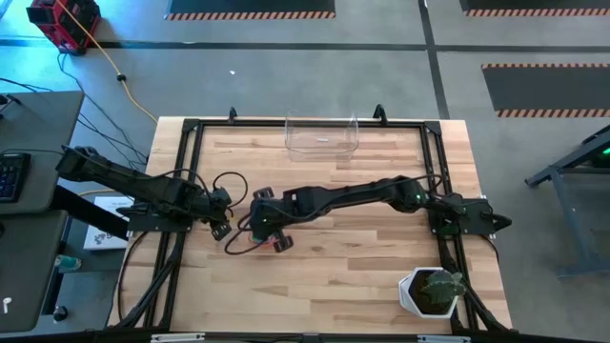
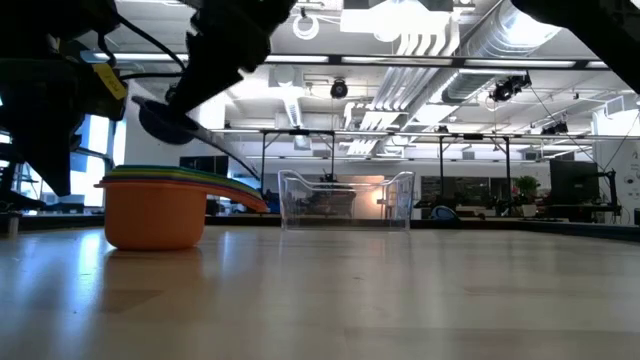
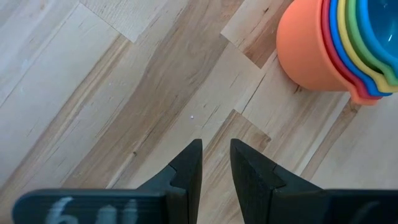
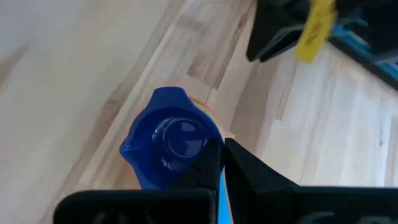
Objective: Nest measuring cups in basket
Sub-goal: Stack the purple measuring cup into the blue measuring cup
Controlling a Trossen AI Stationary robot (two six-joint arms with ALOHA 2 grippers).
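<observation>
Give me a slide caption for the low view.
Nested measuring cups stand on the table, empty basket behind.

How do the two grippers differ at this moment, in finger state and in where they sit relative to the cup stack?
The left gripper has a gap between its fingers and holds nothing; the right gripper is shut on the blue cup.

The left gripper sits off to the side of the cup stack, over bare table; the right gripper is directly above the stack.

Both are dark two-finger grippers over the table's left half, away from the basket.
</observation>
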